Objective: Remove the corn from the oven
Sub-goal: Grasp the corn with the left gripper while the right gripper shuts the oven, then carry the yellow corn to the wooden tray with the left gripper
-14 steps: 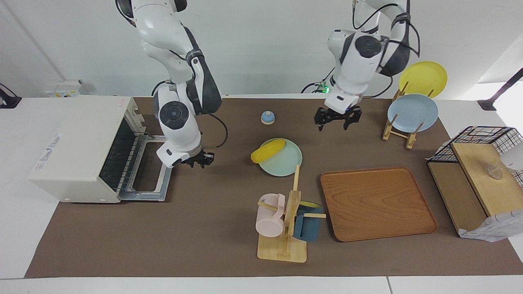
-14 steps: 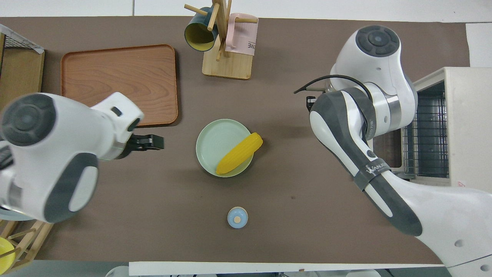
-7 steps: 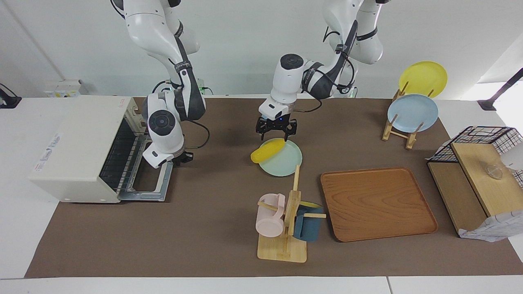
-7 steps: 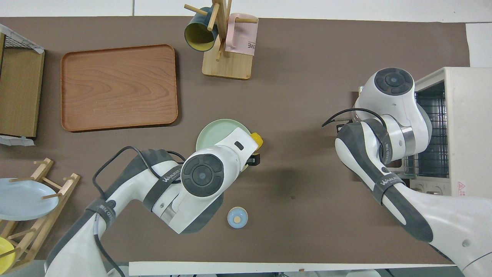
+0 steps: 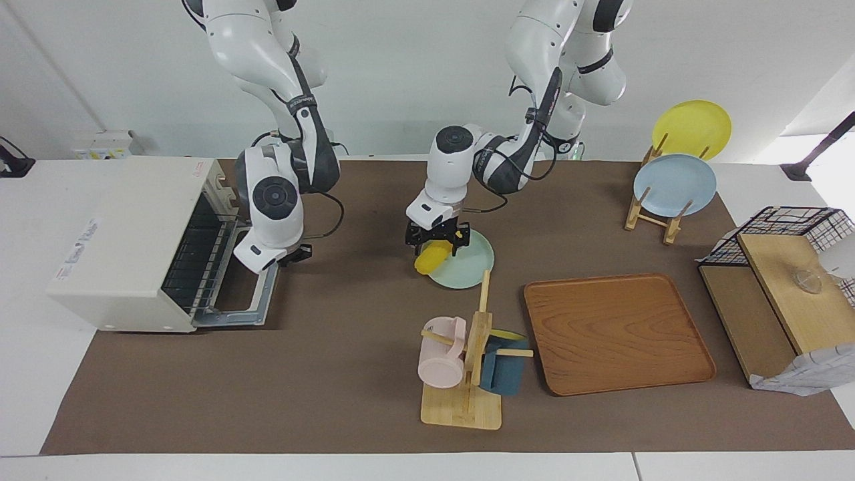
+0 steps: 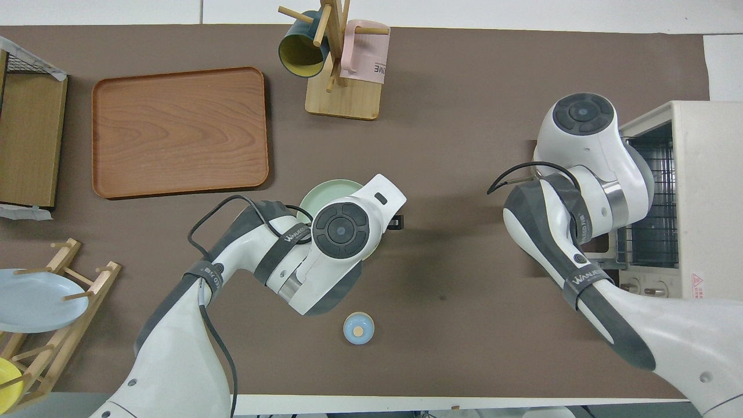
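We see two glossy white arms, dark grey joint bands lettered white, round grey caps, looping black cables, black grippers.

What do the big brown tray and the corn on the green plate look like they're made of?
The tray looks like wood or a wood-look laminate: reddish-brown grain lines, satin sheen. The corn seems plastic: uniformly bright yellow and smooth. The plate looks like matte plastic or melamine.

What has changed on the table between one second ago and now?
The left gripper swung from near the plate rack to the corn on the green plate, jaws open. The right gripper, shut, drew closer to the oven. The corn shifted and turned slightly; the plate stayed put.
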{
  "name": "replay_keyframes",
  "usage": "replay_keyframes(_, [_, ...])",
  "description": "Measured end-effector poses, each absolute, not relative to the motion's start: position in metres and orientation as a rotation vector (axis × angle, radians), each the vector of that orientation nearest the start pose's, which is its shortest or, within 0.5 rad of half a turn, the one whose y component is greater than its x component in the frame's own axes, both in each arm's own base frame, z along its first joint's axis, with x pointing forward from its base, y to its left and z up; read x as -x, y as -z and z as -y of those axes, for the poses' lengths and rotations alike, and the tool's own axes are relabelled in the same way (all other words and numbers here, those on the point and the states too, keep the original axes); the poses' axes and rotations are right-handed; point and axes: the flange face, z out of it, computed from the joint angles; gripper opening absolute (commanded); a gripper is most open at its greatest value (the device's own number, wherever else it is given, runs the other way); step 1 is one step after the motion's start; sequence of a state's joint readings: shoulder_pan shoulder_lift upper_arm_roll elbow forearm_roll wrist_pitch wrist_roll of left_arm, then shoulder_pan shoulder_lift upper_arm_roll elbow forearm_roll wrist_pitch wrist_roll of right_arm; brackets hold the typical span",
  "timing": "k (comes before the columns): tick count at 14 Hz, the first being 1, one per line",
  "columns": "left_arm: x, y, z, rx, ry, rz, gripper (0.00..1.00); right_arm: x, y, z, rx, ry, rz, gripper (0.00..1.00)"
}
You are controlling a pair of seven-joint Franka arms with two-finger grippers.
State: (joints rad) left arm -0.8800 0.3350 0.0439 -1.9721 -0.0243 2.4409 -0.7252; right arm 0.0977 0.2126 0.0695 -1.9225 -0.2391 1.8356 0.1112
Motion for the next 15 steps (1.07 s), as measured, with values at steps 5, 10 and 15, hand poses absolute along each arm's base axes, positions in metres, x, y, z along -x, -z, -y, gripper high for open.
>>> replay_keyframes(5, [-0.434, -0.316, 0.449, 3.234, 0.157, -0.086, 0.11, -0.554, -0.461, 0.029, 3.321, -0.408, 0.342, 0.02])
replay_keyframes(10, [-0.476, -0.345, 0.404, 3.208, 0.035, 0.182, 0.02, -0.554, -0.491, 0.048, 3.257, -0.372, 0.261, 1.00])
replay_keyframes(15, [-0.540, -0.403, 0.266, 3.102, -0.020, 0.531, 0.00, -0.541, -0.625, 0.060, 3.162, -0.183, 0.119, 1.00])
